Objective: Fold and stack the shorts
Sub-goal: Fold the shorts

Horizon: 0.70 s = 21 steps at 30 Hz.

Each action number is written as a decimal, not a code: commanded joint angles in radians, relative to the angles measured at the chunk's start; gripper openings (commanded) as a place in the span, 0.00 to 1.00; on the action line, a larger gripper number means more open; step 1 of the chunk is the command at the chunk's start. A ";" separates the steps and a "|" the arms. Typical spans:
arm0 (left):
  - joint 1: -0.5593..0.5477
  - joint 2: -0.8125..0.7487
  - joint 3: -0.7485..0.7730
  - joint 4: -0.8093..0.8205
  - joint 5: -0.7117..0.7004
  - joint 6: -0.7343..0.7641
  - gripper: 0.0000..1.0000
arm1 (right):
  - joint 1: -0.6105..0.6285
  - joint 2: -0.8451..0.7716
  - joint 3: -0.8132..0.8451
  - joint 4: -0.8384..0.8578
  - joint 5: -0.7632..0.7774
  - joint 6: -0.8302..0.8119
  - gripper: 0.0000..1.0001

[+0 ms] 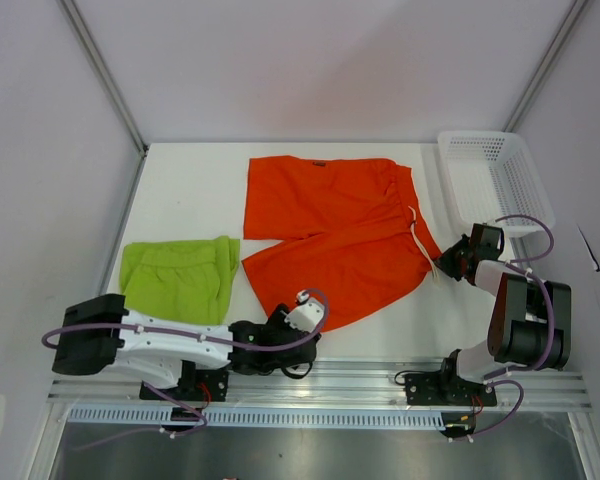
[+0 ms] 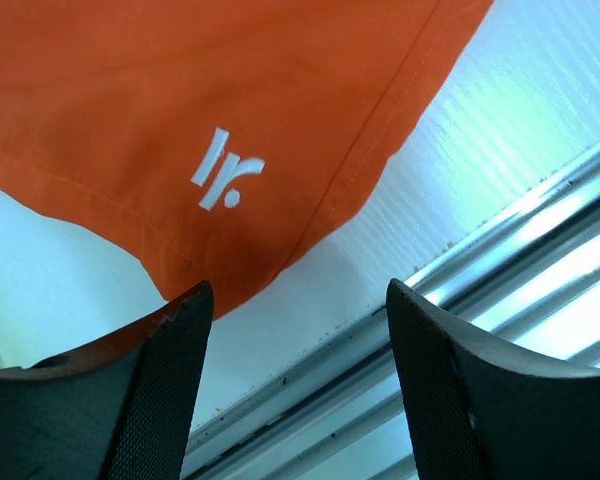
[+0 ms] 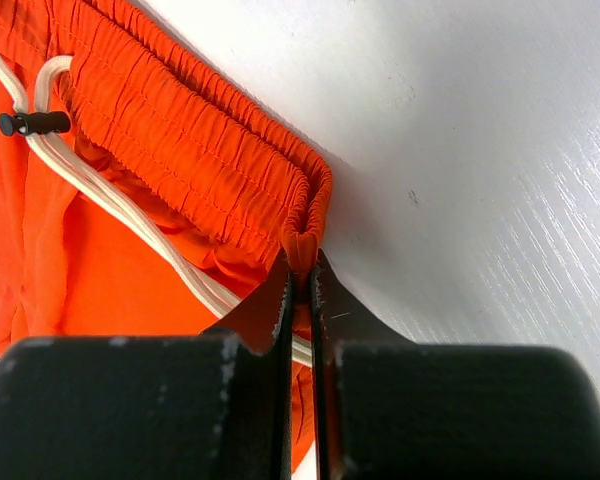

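Observation:
The orange-red shorts (image 1: 330,230) lie spread on the white table, waistband to the right and legs to the left. My right gripper (image 3: 302,268) is shut on the near corner of their elastic waistband (image 3: 195,140), beside the white drawstring (image 3: 110,190); the top view has it (image 1: 446,262) at the cloth's right edge. My left gripper (image 2: 298,300) stands open just off the near leg's corner with its white logo (image 2: 225,170), with only table and rail between the fingers. From above it (image 1: 308,312) sits at the shorts' near hem. The lime green shorts (image 1: 178,277) lie flat at the left.
A white mesh basket (image 1: 495,180) stands at the back right, close behind the right arm. A metal rail (image 1: 360,375) runs along the table's near edge just below the left gripper. Walls close the table at the left, back and right.

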 commanded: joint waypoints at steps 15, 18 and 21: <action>-0.010 0.305 0.169 -0.023 -0.056 0.134 0.31 | -0.009 0.033 0.004 0.003 -0.005 -0.006 0.00; -0.010 0.340 0.183 -0.015 -0.037 0.148 0.24 | -0.010 0.033 0.004 0.003 -0.005 -0.006 0.00; -0.010 0.345 0.192 -0.023 -0.024 0.156 0.11 | -0.015 0.030 0.004 -0.002 -0.007 -0.006 0.00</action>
